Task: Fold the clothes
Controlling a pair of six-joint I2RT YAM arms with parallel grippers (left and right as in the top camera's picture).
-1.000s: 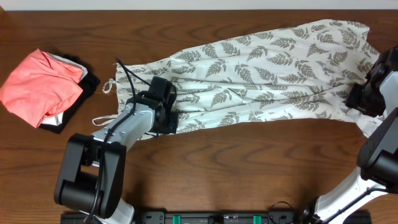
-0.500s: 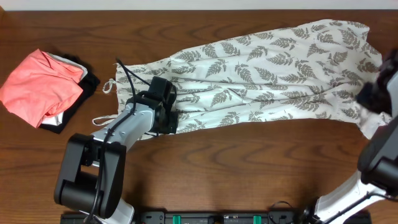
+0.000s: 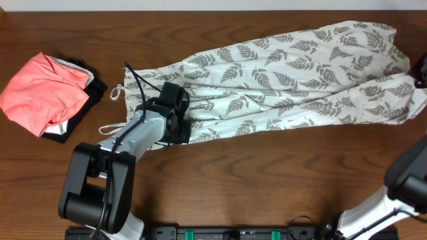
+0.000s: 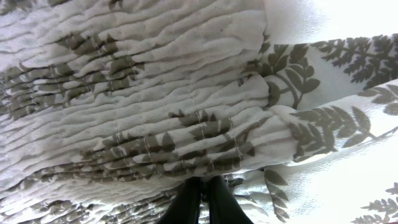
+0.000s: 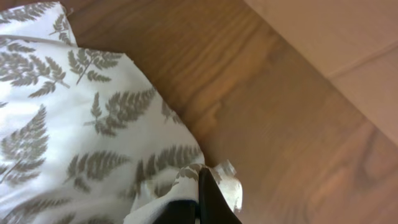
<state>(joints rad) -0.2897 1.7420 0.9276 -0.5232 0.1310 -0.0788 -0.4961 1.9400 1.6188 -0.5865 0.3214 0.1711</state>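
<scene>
While the overhead view shows the dress (image 3: 287, 80) stretched lengthwise across the wooden surface (image 3: 267, 173), only the wrist views show the grips. The left end effector (image 4: 204, 190) is clenched on the smocked bodice. The right end effector (image 5: 200, 186) pinches a hem corner. From above, the left arm hides part of the bodice. A coral-pink garment (image 3: 40, 93) lies on a black garment (image 3: 97, 88), well apart at the left.

The left arm (image 3: 137, 137) leans in low, and its left gripper (image 4: 204, 183) is pinched tight on the dress (image 3: 287, 73). The right arm (image 3: 408, 175) reaches far out to the side, and its right gripper (image 5: 200, 186) pinches the dress too.
</scene>
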